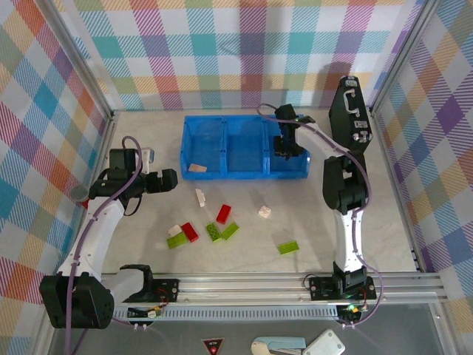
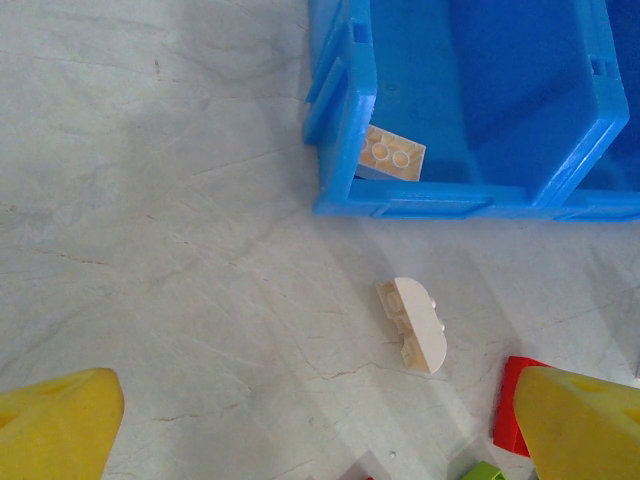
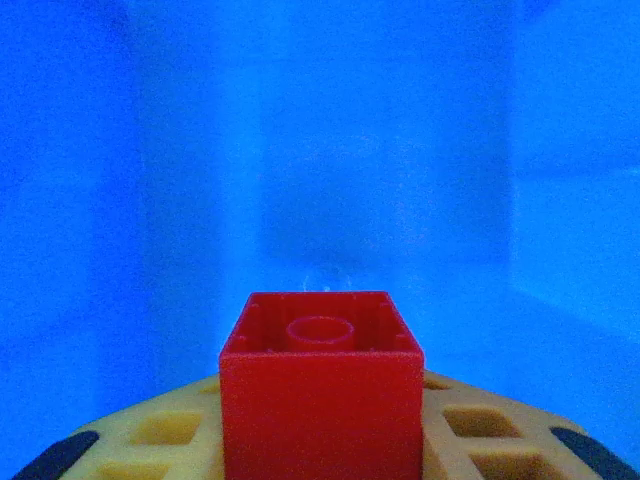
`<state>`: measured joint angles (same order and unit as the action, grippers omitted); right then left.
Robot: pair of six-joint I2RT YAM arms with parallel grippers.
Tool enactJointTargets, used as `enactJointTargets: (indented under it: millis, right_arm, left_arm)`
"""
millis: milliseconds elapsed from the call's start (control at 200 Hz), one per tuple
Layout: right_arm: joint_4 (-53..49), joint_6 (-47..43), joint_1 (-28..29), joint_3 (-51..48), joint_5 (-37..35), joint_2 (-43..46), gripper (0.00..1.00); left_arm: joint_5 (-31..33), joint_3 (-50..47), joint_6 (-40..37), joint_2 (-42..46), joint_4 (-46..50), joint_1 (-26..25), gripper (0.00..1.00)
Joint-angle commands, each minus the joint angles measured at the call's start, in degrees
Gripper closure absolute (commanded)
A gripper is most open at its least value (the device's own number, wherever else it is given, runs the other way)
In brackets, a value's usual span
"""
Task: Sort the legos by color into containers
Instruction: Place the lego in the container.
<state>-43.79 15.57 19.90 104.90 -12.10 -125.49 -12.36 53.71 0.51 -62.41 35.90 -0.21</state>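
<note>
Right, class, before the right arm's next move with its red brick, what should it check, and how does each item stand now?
1. Right tool shut on red brick: ok.
2. That brick inside the tray's right compartment: ok.
3. No other colour in that compartment: cannot tell, arm hides part.
4. Left tool open, apart from the tray: ok.
5. Boxed cream brick lies in left compartment, not this one: ok.

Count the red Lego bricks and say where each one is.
3. One red brick sits in the shut right gripper at the blue tray's right compartment. Two lie on the table: one near the middle, one beside a white brick. Others may be hidden.
</note>
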Motion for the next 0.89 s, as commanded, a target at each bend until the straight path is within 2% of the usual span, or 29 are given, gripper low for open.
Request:
enactJointTargets:
  millis: [0,725,890]
  right_arm:
    - [-1.7,-1.6,-0.4,3.3,0.2,-2.7,0.62]
    - [-1.8,-1.8,-1.8,6.6,-1.1,-10.6,0.61]
    - [-2.1,-1.8,-1.8,6.6,-1.1,-10.6,0.58]
  left_arm:
    - [0.2,0.3,-0.8,0.8,0.5,0.8,0.0]
    - [0.5,0.4,-1.0,0.8,0.6,0.8,0.0]
    - [0.5,0.4,-1.0,0.8,0.6,0.8,0.0]
